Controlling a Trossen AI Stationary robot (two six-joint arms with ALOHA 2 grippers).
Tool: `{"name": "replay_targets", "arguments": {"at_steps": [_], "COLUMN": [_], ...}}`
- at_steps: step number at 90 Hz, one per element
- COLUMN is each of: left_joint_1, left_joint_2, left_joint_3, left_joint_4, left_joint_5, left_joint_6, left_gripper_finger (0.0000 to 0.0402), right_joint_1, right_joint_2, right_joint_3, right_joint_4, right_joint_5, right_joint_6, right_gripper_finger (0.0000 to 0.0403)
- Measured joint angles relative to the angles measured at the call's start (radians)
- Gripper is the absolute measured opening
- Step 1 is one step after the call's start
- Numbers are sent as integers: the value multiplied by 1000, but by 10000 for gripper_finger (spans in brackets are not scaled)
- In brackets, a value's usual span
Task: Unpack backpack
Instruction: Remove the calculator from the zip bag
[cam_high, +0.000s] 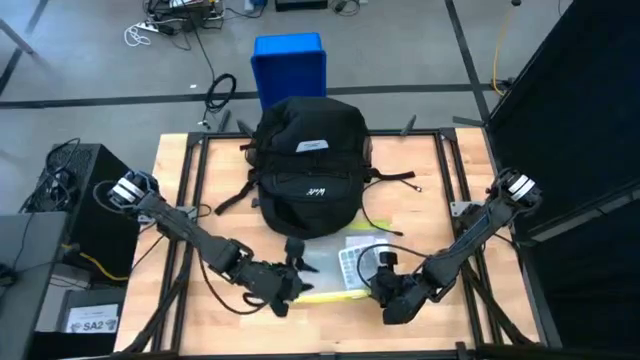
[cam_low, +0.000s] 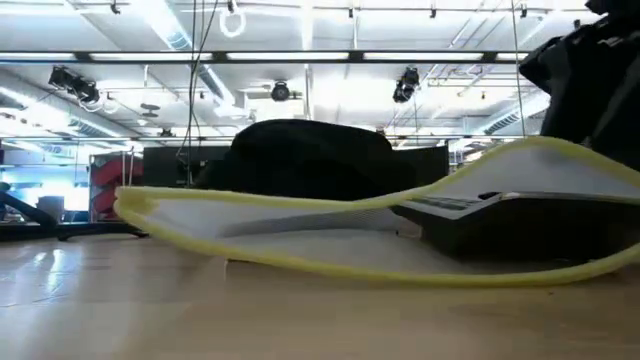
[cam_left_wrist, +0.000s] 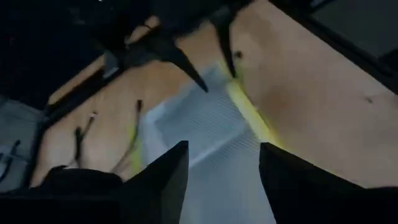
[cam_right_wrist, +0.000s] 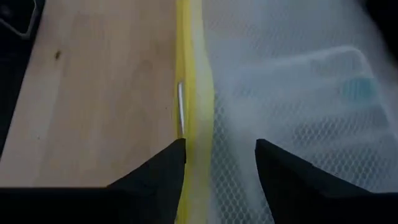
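Both our grippers, left gripper (cam_high: 290, 283) and right gripper (cam_high: 378, 283), hover open over the yellow-edged white mesh pouch (cam_high: 345, 270) near the table's front edge. The large black fabric backpack (cam_high: 307, 165) lies behind. Gripping only loose mesh could let the pouch slip.

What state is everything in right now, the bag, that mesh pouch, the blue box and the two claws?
backpack: lying on the table, label side up, straps spread.
mesh pouch: out of the backpack, lying flat on the table in front of it, something pale inside.
blue box: on the floor beyond the table.
left gripper: open, over the pouch.
right gripper: open, over the pouch's yellow edge.
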Motion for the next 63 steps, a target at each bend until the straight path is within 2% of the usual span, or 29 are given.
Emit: {"name": "replay_targets", "arguments": {"at_steps": [14,28,44,54,63], "left_joint_1": [1,1,1,2,1], "left_joint_2": [108,204,242,248,253], "left_joint_3": [-1,-1,-1,-1,-1], "left_joint_4": [127,267,364,399,416], "left_joint_5": [5,13,16,44,58], "left_joint_6": [36,136,152,149,135], "left_gripper_finger": [167,167,167,167,167], "right_joint_1": [0,0,6,16,23], "right_joint_2": [0,0,0,0,0], "right_joint_3": [-1,0,42,58,59], "right_joint_4": [18,20,42,136,191], "right_joint_5": [58,107,81,17,12], "right_joint_6": [-24,-66,-78,-109,-156], "right_gripper_finger": [167,153,138,133,132]}}
